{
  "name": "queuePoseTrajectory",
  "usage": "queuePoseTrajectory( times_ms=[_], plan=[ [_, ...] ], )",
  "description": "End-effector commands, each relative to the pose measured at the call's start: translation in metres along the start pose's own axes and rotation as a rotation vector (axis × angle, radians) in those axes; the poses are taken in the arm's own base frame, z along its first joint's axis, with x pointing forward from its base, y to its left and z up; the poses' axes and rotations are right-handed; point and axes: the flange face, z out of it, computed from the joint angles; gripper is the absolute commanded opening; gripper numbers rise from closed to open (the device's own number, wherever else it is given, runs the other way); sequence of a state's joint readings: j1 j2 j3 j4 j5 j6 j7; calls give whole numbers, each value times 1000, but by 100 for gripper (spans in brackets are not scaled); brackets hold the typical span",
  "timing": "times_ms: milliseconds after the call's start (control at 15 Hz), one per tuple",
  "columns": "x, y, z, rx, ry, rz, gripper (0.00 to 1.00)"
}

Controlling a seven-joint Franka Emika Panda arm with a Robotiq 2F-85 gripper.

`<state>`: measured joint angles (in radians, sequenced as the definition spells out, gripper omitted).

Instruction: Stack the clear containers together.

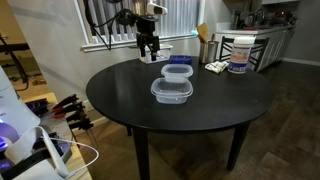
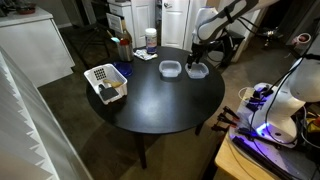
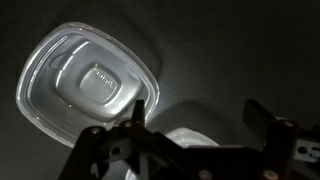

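Now, in an exterior view the round black bench point(image 1: 115, 95) carries the two clear containers close together near its middle. A plain clear tub point(image 1: 172, 91) lies toward the camera and another point(image 1: 178, 72) just behind it; whether they touch I cannot tell. The claw point(image 1: 149, 50) hangs above the bench's far side, beside the farther tub and apart from both; its opening is too small to read there. A white bucket point(image 1: 239, 52) stands by the bench's edge, well apart from the tubs.

In an exterior view the clear containers point(image 2: 171, 69) sit side by side, and the claw point(image 2: 197, 58) hangs high beside the one nearer the arm. A white basket point(image 2: 105, 82) rests near the opposite edge.

In the wrist view the claw point(image 3: 195, 120) is spread wide and grips nothing, its dark fingers point(image 3: 135, 125) along the bottom. A plain clear tub point(image 3: 88, 85) lies upright on the bench at upper left, beyond the fingertips. A pale blurred shape point(image 3: 190, 142) shows low between the fingers; what it is I cannot tell.
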<state>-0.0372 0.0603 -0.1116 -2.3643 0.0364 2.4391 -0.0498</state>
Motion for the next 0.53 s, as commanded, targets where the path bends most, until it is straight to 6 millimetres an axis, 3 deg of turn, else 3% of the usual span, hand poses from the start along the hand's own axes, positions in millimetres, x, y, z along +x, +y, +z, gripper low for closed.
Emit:
queuePoseTrajectory(
  times_ms=[0,467],
  plan=[
    [15,2,46,-29,-33,-30,100],
    [34,17,91,-79,-69,-20,100]
  ],
)
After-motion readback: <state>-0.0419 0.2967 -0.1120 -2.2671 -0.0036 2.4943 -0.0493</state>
